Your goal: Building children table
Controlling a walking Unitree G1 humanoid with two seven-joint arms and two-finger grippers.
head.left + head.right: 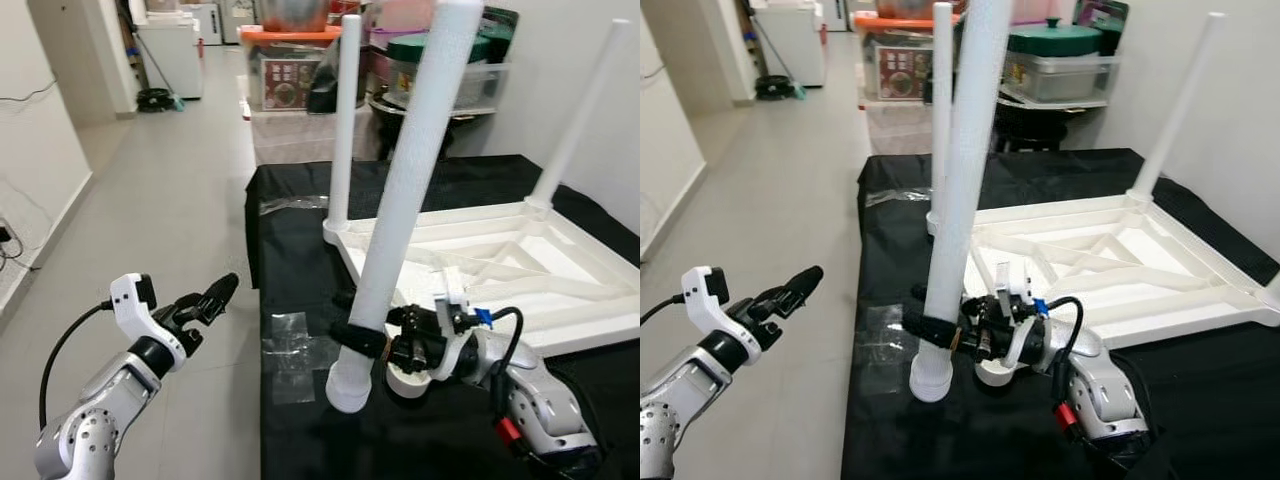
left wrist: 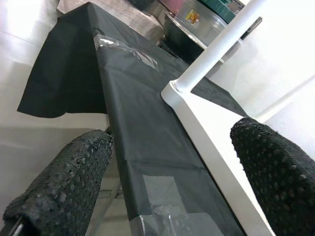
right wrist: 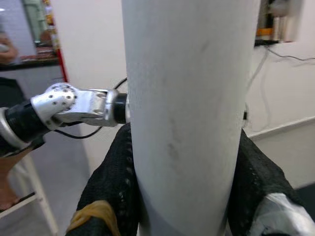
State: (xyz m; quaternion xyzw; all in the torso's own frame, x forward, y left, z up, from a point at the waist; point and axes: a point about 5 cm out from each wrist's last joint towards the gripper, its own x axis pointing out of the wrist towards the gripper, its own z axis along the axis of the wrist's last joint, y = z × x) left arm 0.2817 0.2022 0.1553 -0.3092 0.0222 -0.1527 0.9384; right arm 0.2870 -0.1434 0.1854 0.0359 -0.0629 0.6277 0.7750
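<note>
The white children's table top [image 1: 560, 262] lies upside down on a black-draped table [image 1: 300, 230]. One leg [image 1: 345, 120] stands up from its far-left corner and another leg [image 1: 585, 105] from its far-right corner. My right gripper [image 1: 358, 340] is shut on a loose white leg [image 1: 405, 200], low on its shaft. That leg leans nearly upright with its foot [image 1: 930, 378] in the air above the black cloth, in front of the frame. The right wrist view has a finger [image 3: 115, 182] on each side of the leg. My left gripper [image 1: 218, 293] hovers open off the table's left edge, over the floor.
Clear plastic scraps [image 1: 285, 345] lie on the cloth near the leg's foot. A white ring [image 1: 995, 372] sits under my right wrist. Storage bins [image 1: 290, 60] and pots [image 1: 1055, 60] crowd the space behind the table. Grey tiled floor [image 1: 170, 200] stretches along the left.
</note>
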